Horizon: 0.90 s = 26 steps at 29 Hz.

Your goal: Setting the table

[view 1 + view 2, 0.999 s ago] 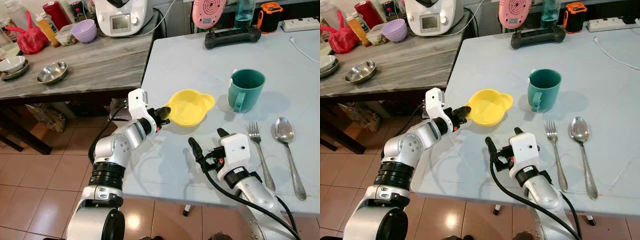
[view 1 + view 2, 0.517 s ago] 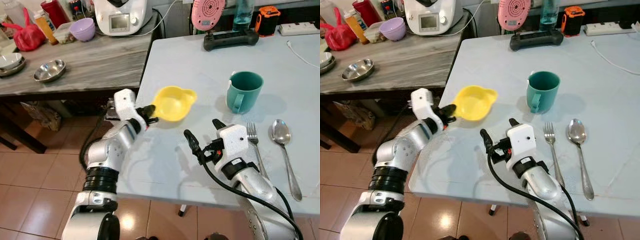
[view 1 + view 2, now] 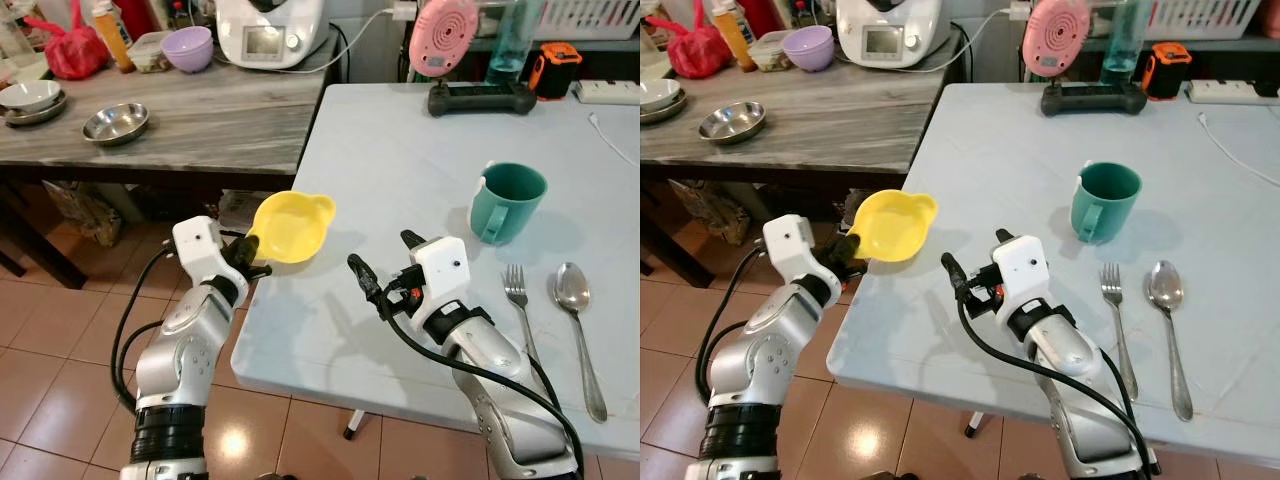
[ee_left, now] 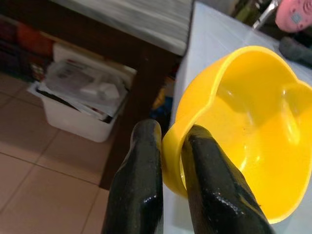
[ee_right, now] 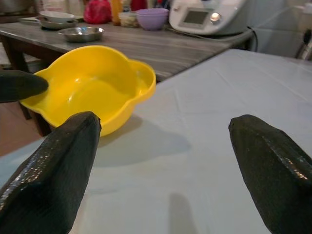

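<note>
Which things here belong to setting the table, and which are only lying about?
For the job: yellow bowl held by the left gripper; green mug; fork; spoon.
Lying about: pink fan; steel dish; purple bowl.

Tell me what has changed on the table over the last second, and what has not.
The left claw, shut on the rim of the yellow plastic bowl, has drawn the bowl away from the teal mug, out to the left edge of the pale blue table, where it now overhangs the floor. The right claw stays open above the table. The mug, the metal fork and the metal spoon lie as before.
</note>
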{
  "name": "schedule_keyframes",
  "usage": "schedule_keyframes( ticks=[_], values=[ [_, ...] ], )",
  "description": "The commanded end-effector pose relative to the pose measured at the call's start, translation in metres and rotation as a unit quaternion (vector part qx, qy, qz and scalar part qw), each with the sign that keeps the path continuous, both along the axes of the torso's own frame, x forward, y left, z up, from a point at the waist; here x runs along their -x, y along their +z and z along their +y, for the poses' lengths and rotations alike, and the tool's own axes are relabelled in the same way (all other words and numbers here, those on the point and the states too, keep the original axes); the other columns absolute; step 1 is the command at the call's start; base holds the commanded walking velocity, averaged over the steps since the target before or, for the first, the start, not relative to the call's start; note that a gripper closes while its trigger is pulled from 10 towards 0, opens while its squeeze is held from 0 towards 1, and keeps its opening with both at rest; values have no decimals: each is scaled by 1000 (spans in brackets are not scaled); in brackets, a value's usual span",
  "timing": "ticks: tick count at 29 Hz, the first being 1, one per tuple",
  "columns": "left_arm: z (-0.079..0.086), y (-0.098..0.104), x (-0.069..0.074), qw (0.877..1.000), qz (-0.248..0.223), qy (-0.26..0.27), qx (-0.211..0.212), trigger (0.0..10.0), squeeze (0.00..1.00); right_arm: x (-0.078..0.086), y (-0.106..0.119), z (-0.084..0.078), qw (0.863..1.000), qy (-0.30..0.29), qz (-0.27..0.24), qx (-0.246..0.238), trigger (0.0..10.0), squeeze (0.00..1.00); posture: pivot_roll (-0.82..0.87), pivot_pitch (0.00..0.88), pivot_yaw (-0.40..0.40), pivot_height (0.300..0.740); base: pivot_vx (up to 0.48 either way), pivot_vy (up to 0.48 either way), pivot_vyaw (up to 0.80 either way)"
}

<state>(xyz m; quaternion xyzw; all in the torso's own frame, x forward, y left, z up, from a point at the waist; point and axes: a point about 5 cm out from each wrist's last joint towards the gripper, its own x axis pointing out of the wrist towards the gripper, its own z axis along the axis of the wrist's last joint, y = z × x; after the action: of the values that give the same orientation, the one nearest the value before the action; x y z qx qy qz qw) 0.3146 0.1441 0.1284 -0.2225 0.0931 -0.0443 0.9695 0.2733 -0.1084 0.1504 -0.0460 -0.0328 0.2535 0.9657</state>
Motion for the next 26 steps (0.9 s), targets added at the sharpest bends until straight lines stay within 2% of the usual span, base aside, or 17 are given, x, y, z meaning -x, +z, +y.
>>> schedule_keyframes(
  ticks=[1, 5, 8, 13, 17, 18, 19, 20, 26],
  values=[
    [7, 5, 2, 1000, -14, 18, -10, 0, 0, -1, -2, 3, 1000, 10, 3, -1, 10000, 0, -113, 57, 85, 740, 0, 0, 0],
    [19, 13, 11, 997, -52, 51, -21, 0, 0, -3, -1, 5, 1000, 13, 1, -3, 10000, 0, -100, 51, 78, 740, 0, 0, 0],
    [28, 12, 24, 994, -68, 78, -25, 0, 0, -7, 0, 5, 1000, 9, -1, -8, 10000, 0, -91, 50, 72, 740, 0, 0, 0],
    [29, 3, 31, 994, -60, 85, -37, 0, 0, -9, 0, 2, 1000, 4, -3, -9, 10000, 0, -93, 47, 70, 740, 0, 0, 0],
    [24, -1, 32, 995, -49, 80, -37, 0, 0, -10, 1, 1, 1000, -2, -4, -15, 10000, 0, -96, 45, 70, 740, 0, 0, 0],
    [23, -1, 32, 995, -49, 79, -38, 1686, 0, -10, 1, 1, 1000, -2, -4, -15, 10000, 0, -101, 43, 71, 740, 0, 0, 0],
    [23, -1, 32, 995, -49, 78, -39, 1686, 0, -10, 1, 0, 1000, -2, -4, -14, 10000, 0, -101, 43, 71, 740, 0, 0, 0],
    [21, -1, 32, 996, -48, 74, -29, 10000, 0, -11, 2, -1, 1000, -5, -5, -16, 10000, 0, -103, 41, 71, 740, 0, 0, 0],
    [21, -1, 31, 996, -48, 75, -21, 10000, 0, -13, 2, -4, 999, -23, 1, -27, 10000, 0, -105, 39, 73, 740, 0, 0, 0]
  ],
)
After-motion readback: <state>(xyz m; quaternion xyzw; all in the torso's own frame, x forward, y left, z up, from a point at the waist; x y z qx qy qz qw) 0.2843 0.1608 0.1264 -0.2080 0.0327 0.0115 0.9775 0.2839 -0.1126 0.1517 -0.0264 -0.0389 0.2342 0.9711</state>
